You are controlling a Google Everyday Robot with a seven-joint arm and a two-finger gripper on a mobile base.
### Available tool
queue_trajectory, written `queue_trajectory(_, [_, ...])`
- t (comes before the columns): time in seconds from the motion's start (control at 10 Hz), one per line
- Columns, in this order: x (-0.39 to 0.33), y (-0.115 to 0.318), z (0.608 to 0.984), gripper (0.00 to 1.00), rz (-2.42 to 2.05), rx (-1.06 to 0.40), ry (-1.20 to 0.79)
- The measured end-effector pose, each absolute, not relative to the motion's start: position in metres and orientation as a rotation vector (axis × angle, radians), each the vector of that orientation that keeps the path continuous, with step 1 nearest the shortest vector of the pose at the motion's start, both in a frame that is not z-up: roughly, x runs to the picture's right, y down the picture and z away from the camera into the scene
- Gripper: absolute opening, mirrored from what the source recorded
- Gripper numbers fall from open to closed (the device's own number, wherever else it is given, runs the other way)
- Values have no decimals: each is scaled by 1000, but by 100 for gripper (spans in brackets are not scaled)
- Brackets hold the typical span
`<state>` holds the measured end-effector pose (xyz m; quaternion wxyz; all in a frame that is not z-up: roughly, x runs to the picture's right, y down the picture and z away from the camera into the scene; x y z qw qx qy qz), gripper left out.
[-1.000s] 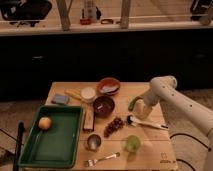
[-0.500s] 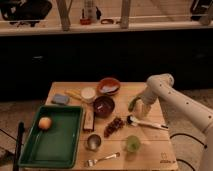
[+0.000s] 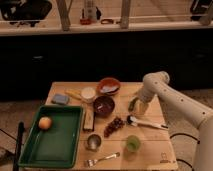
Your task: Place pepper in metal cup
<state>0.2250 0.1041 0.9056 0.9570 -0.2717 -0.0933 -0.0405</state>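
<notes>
The green pepper [image 3: 132, 104] shows at the table's right side, right of the dark brown bowl [image 3: 104, 106]. My gripper [image 3: 138, 106] is right at the pepper, reaching down from the white arm [image 3: 167, 95]; the gripper hides part of the pepper, and the pepper is not held. The small metal cup [image 3: 93, 142] stands upright near the table's front, beside the green tray, well to the left of and nearer than the gripper.
A green tray [image 3: 30, 150] with an orange fruit [image 3: 45, 122] is at the front left. Dark grapes [image 3: 114, 126], a spoon [image 3: 148, 123], a translucent green cup [image 3: 132, 144] and a fork [image 3: 102, 159] lie nearer than the gripper. An orange bowl [image 3: 108, 86], a white cup [image 3: 88, 94] and a blue sponge [image 3: 60, 99] are at the back.
The arm's upper part has shifted slightly left. The gripper stays at the pepper in about the same spot. Nothing else has moved.
</notes>
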Motion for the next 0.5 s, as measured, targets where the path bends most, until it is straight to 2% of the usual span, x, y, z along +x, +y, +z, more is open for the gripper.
queue_trajectory(0.5, [209, 106, 923, 80, -122, -579, -202])
